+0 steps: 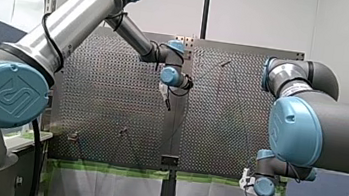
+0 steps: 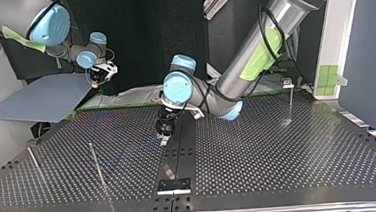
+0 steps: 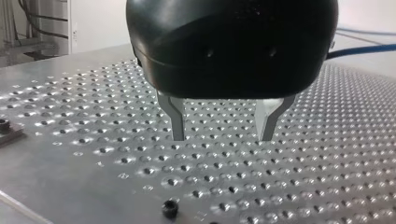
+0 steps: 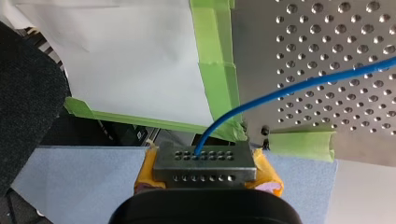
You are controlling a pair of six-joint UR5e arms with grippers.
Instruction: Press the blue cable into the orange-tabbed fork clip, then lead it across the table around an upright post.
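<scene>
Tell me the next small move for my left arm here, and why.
Probably shift my left gripper sideways toward the blue cable. It hangs open and empty over the table, the cable runs past beside it, and my right gripper holds the cable beyond the table's edge.

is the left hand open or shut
Open: in the left wrist view the left hand has its two metal fingers standing apart over the perforated table, with nothing between them.
</scene>
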